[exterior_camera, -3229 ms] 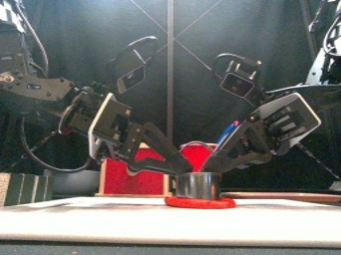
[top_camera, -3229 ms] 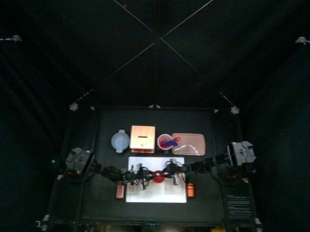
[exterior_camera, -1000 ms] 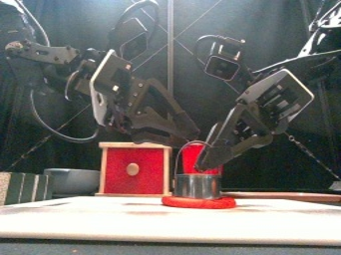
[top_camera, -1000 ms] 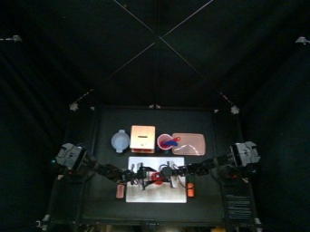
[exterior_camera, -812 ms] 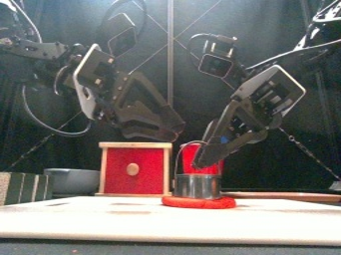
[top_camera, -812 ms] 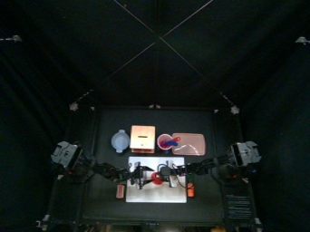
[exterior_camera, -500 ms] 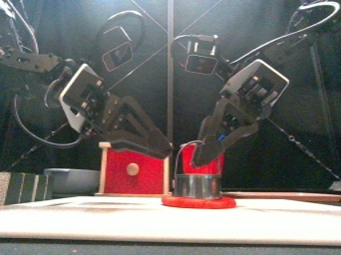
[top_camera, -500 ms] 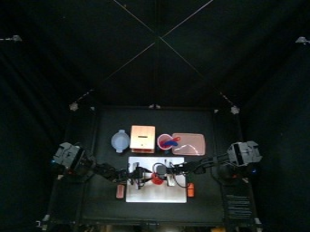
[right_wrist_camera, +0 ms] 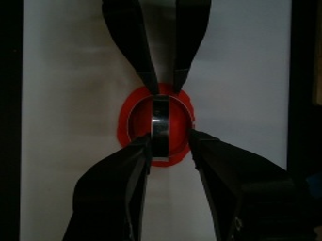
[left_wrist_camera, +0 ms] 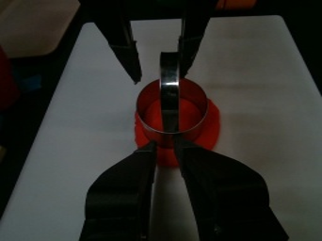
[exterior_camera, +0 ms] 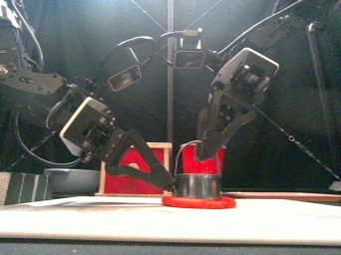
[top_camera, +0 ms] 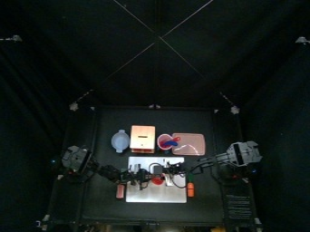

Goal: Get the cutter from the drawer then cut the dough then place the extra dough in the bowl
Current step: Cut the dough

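Cutter point(exterior_camera: 197, 185) on dough point(exterior_camera: 200, 202); right tool point(right_wrist_camera: 170, 141) parted astride its handle point(left_wrist_camera: 165, 68); left tool point(left_wrist_camera: 171, 152) at rim point(left_wrist_camera: 170, 139), grip unclear.

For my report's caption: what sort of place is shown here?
Most likely a robot test booth in a laboratory, staged as a toy kitchen: black curtains enclose a small table, and two robot arms meet over a metal cutter on red dough.

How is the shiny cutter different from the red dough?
The cutter is shiny metal; the dough is red. The cutter stands up as a hollow ring; the dough lies flat. The cutter sits on top; the dough lies under it on the white board. Both are round.
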Motion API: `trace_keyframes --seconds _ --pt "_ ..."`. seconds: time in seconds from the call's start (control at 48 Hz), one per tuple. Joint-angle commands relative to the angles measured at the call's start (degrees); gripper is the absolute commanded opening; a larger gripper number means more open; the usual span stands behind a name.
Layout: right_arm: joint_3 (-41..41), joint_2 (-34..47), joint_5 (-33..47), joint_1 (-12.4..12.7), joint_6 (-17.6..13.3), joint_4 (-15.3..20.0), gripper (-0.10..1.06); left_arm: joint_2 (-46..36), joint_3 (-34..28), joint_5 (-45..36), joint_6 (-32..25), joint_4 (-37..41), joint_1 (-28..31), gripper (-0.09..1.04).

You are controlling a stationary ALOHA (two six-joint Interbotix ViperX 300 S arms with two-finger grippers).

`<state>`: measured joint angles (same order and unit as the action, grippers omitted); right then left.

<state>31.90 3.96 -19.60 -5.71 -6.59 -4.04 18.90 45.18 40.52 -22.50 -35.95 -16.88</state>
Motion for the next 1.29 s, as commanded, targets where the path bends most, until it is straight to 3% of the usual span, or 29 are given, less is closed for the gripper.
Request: trace_keyframes --seconds 0.021,0.333,0.938,1.104,1.292 --pt "-2.02 -2.2 -1.32 0.0 -0.18 -0.44 0.76 0.26 -1.41 -1.05 0.0 0.0 0.97 0.66" --pt "-3.87 -0.26 -4.75 -0.26 -0.26 -0.7 0.76 1.67 -3.08 -6.59 0.18 -0.18 2.2 0.66" --pt "-5.1 0.53 -6.77 -0.79 -0.26 0.0 0.74 1.41 -2.72 -6.86 0.26 -0.35 2.29 0.66" --pt "-5.45 0.53 -6.77 -0.97 -0.26 0.18 0.69 1.49 -2.72 -6.86 0.26 -0.35 2.37 0.66" --pt "-5.62 0.44 -6.77 -1.05 -0.09 0.09 0.54 1.41 -2.64 -6.86 0.26 -0.35 2.37 0.66"
